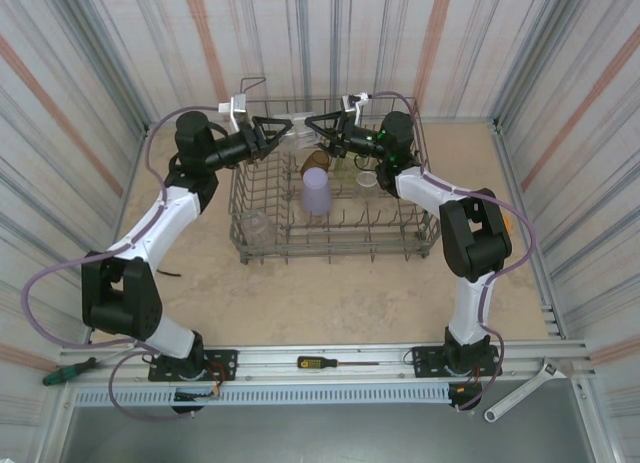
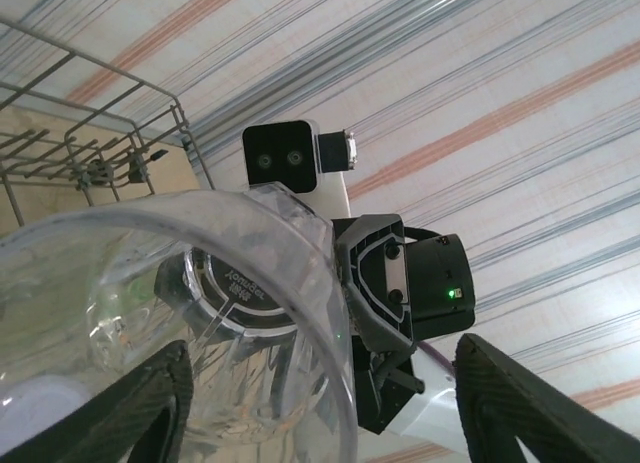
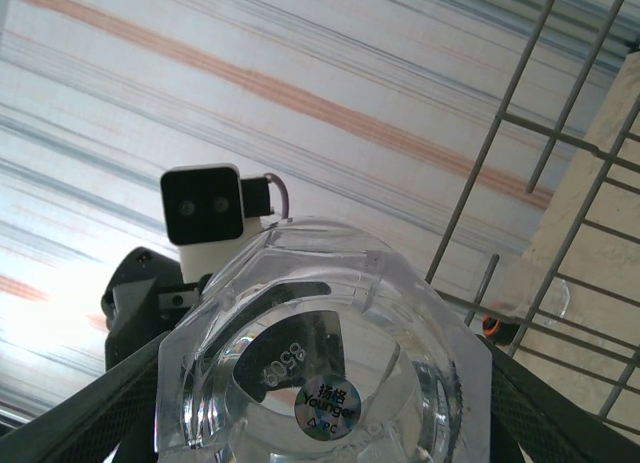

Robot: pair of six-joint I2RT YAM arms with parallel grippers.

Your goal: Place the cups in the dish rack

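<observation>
Above the back edge of the grey wire dish rack (image 1: 240, 198) the two grippers meet tip to tip around one clear cup (image 1: 299, 127). My right gripper (image 3: 325, 413) is shut on this cup (image 3: 330, 373), whose base with a round sticker faces the right wrist camera. My left gripper (image 2: 320, 383) stands open. The cup's rim (image 2: 250, 233) lies between its fingers, nearer the left finger (image 2: 140, 413), with a wide gap to the right one. Inside the rack stand a lavender cup (image 1: 317, 191), an amber-brown cup (image 1: 315, 161) and a clear cup (image 1: 255, 223).
Another pale cup (image 1: 367, 180) sits in the rack's right half. A small orange object (image 3: 490, 325) lies on the table to the right of the rack. A yellow-handled screwdriver (image 1: 325, 363), a green-handled one (image 1: 65, 373) and a wrench (image 1: 520, 393) lie along the near rail. Striped walls enclose the table.
</observation>
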